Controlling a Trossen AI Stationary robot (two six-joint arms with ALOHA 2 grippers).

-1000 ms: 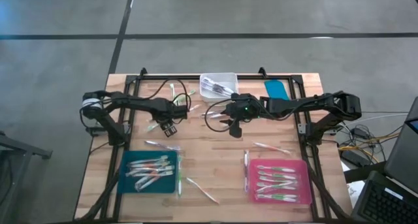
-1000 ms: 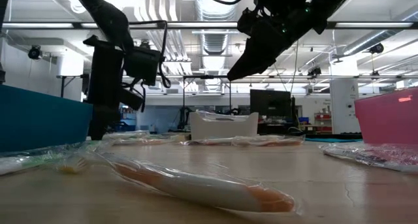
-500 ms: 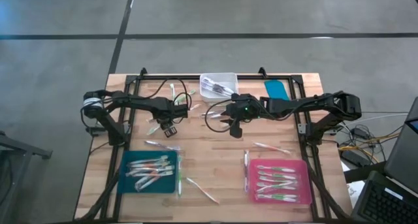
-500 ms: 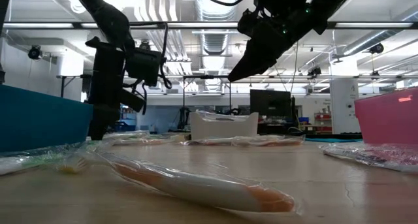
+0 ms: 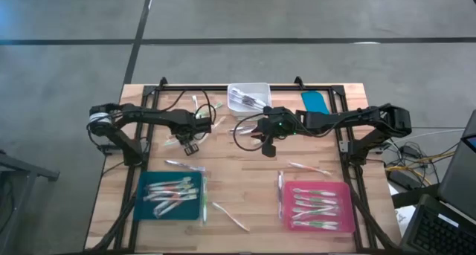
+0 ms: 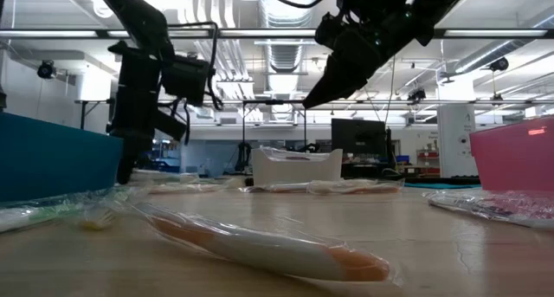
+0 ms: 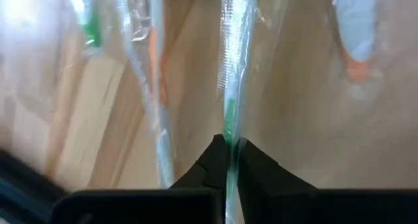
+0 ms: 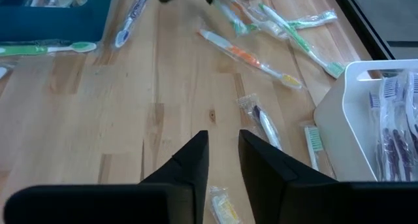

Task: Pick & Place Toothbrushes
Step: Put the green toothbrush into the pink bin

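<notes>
Two arms over my wooden counter (image 5: pixel 245 188). Left gripper (image 7: pixel 226 160) fingers pinched tight on green wrapped toothbrush (image 7: pixel 230 80), far-left area. Right gripper (image 8: pixel 222 152) mid-counter, above surface, fingers slightly parted, empty. Teal tray (image 5: pixel 141 203), pink tray (image 5: pixel 343 203) near edge, both loaded; white bin (image 5: pixel 262 88) far edge. Loose toothbrushes (image 8: pixel 251 59) scattered between.

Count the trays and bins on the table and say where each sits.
4. Teal tray at the near left, pink tray at the near right, white bin at the far middle, and a flat teal tray just right of the bin.
</notes>
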